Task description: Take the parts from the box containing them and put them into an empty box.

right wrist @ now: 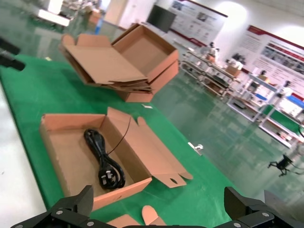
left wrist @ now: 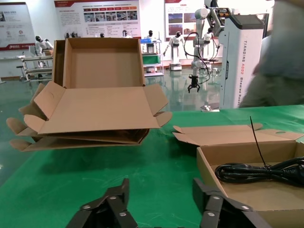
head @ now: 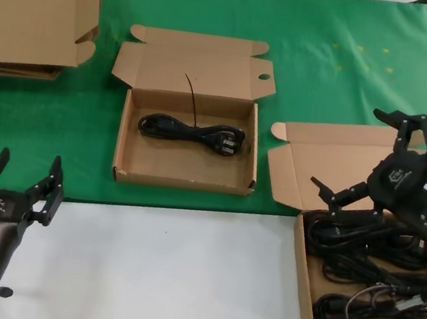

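The box containing the parts (head: 301, 275) sits at the right on the white table, its lid open on the green mat, with several black power cords (head: 358, 253) in it. My right gripper (head: 368, 159) is open and empty, hovering over that box's far edge and lid. The other box (head: 183, 181) lies open in the middle of the green mat and holds one looped cord (head: 190, 131); it also shows in the right wrist view (right wrist: 61, 124) with its cord (right wrist: 102, 159). My left gripper (head: 21, 173) is open and empty at the near left, over the white table.
A bigger pile of folded cardboard (head: 32, 14) lies at the far left, also in the left wrist view (left wrist: 95, 99) and the right wrist view (right wrist: 123, 61). Green mat covers the far half of the table, white surface the near half.
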`<action>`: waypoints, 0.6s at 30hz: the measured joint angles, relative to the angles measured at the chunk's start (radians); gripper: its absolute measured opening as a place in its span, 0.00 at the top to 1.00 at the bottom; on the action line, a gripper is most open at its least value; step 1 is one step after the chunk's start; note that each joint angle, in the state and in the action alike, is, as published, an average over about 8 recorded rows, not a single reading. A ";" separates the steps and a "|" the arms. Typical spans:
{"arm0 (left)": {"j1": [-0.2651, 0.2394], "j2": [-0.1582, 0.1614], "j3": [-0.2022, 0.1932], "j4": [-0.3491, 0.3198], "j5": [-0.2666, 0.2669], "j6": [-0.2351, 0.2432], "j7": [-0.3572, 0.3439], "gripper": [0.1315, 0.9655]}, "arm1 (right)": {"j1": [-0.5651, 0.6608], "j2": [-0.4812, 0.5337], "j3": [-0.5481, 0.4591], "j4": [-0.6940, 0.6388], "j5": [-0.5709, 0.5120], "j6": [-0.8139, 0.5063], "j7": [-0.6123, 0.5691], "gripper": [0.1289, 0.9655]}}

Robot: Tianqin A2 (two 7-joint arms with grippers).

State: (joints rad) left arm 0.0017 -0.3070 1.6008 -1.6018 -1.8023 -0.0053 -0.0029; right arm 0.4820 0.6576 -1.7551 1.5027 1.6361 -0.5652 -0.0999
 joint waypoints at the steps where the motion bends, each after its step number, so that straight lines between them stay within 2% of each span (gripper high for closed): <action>1: 0.000 0.000 0.000 0.000 0.000 0.000 0.000 0.69 | -0.009 -0.006 0.003 0.002 0.003 0.010 0.002 0.00; 9: 0.000 0.001 0.000 0.000 0.000 0.001 0.000 0.45 | -0.081 -0.060 0.026 0.016 0.027 0.095 0.017 0.00; 10: 0.000 0.001 0.000 0.000 0.000 0.001 0.001 0.45 | -0.089 -0.066 0.029 0.018 0.030 0.105 0.018 0.00; 18: -0.001 0.002 0.000 0.001 0.001 0.002 0.001 0.22 | -0.161 -0.119 0.052 0.032 0.055 0.189 0.033 0.00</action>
State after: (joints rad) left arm 0.0012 -0.3046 1.6005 -1.6012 -1.8015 -0.0035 -0.0020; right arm 0.3210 0.5382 -1.7033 1.5352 1.6909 -0.3763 -0.0666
